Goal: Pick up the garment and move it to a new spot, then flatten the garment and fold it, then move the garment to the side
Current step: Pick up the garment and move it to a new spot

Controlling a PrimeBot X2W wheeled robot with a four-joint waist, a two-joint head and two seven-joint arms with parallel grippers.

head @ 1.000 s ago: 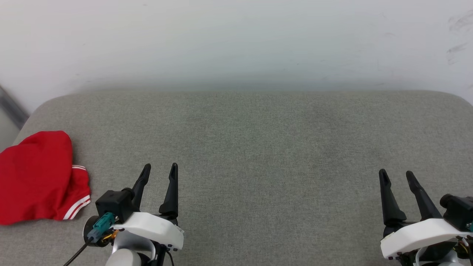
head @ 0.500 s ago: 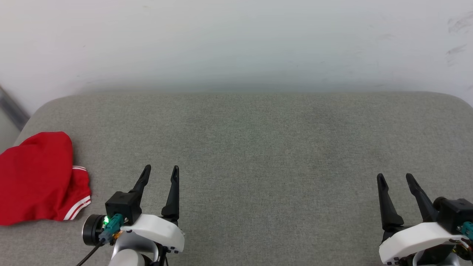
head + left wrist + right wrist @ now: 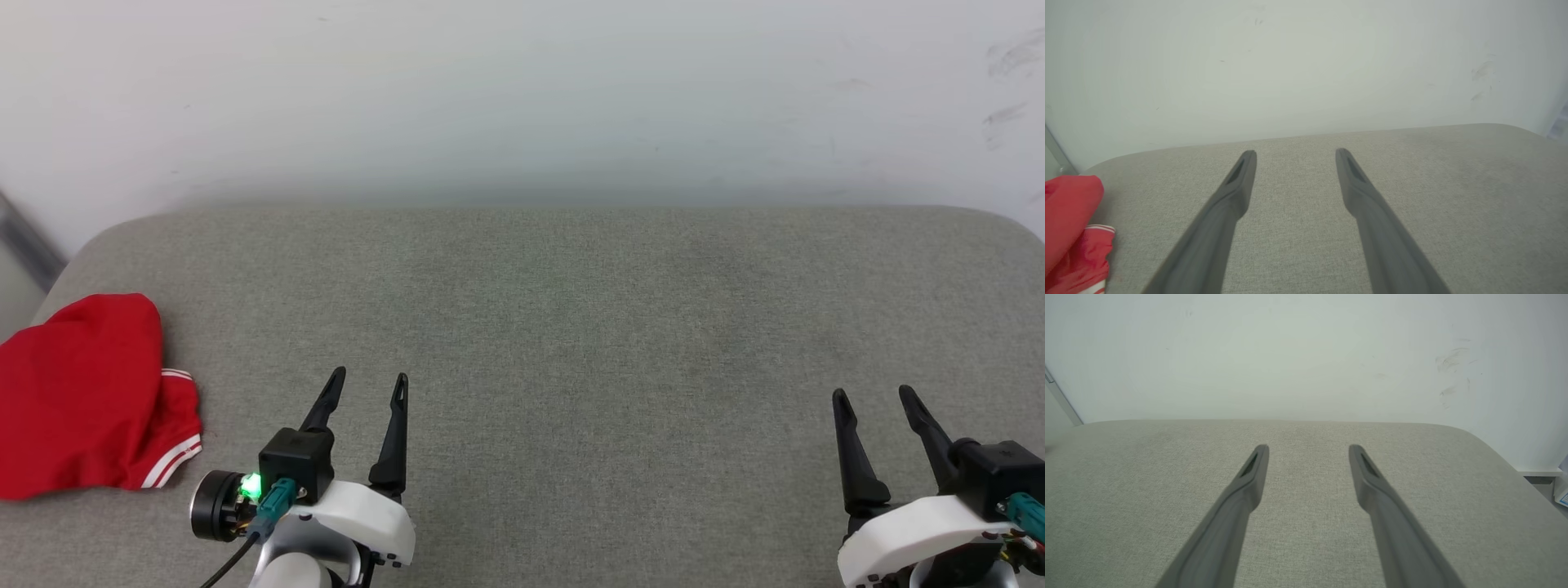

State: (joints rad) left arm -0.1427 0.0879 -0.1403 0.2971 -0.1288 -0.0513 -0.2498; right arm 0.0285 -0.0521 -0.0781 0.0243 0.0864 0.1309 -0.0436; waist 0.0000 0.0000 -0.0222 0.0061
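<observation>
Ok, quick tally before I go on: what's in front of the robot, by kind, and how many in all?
Red garment: 1
Grippers: 2, the left gripper and the right gripper, both open and clear of the cloth
Grey pad: 1
Total: 4

A grey fabric-covered surface [image 3: 571, 327] with rounded far corners carries everything. A red garment [image 3: 73, 400] with striped trim lies bunched on it at its left edge.
</observation>
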